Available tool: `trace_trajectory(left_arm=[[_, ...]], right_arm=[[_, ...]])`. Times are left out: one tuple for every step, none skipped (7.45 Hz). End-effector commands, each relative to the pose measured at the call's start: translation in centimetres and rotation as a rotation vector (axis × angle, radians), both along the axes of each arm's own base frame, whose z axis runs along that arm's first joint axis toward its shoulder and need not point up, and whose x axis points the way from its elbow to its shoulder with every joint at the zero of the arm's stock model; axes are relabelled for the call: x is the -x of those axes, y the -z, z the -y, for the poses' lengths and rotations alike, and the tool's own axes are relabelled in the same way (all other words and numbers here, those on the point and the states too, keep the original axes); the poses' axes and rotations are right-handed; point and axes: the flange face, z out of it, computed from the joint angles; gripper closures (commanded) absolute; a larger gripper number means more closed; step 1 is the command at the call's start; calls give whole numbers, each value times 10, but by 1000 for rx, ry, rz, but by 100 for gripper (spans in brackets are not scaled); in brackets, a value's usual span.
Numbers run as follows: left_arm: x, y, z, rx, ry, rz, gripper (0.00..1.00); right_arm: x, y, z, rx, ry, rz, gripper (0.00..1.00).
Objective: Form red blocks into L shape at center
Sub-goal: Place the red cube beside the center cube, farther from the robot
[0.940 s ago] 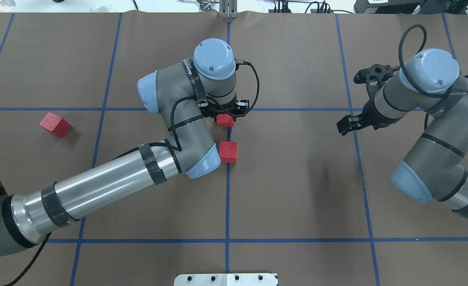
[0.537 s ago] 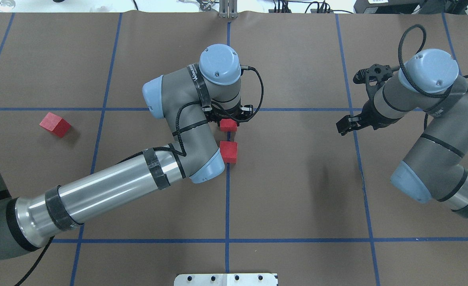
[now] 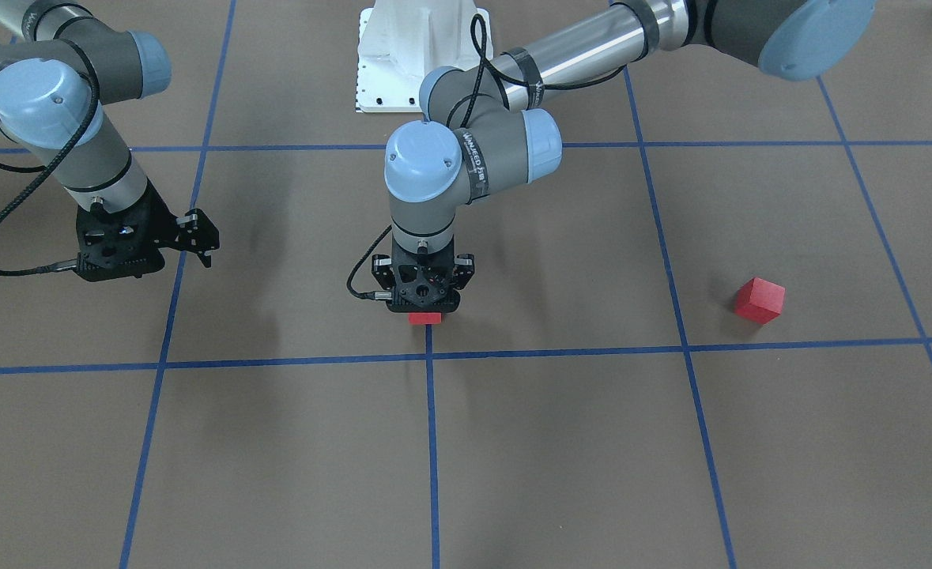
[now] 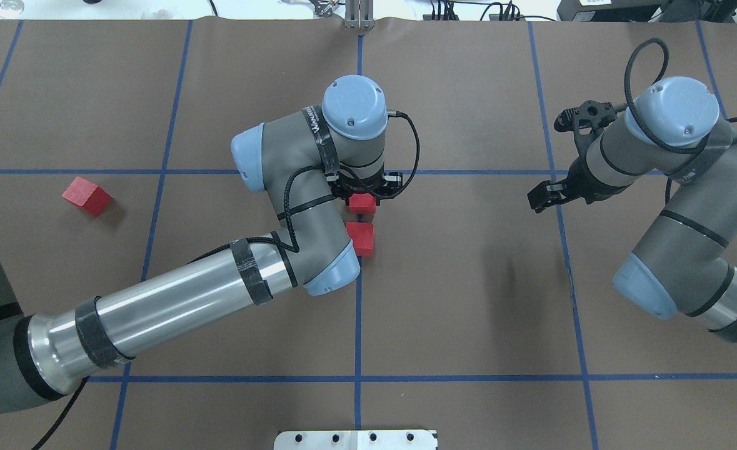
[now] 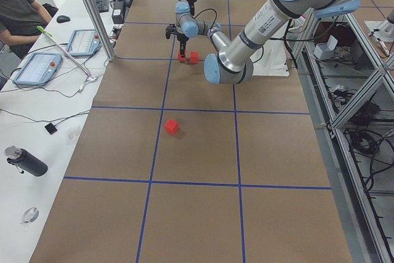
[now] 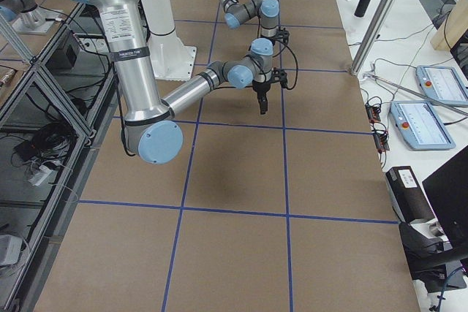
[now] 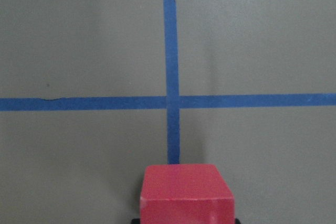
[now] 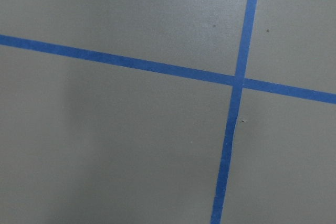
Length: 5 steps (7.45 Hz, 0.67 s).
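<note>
Red block (image 4: 362, 202) clamped in left claw (image 4: 363, 195), second block (image 4: 361, 239) just beside

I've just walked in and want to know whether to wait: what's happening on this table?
The left gripper is clamped on one red block, close to a second red block that sits on the central blue tape line, with a small gap between them. A third red block lies far off on the robot's left. The right gripper hangs open and empty. The L shape is not yet formed.
</note>
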Motion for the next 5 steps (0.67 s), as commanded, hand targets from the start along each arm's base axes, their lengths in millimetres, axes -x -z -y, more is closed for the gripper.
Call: trace_trajectory(left_arm=[[6,4,-5,9,-2,14,100],[1,0,-11,10,-11,20,100],[0,0,-13,9,-14,19,100],[-2,0,-15,9,-17,19,100],[-4,0,-18,9,-21,19,100]], right_arm=[[2,0,1,-4,-1,6,0],[1,-1,2,-4,-4,5,0],[1,-1,2,-4,-4,5,0],[1,-2,2,-2,-3,4,0],[1,-2,2,-2,-3,4,0]])
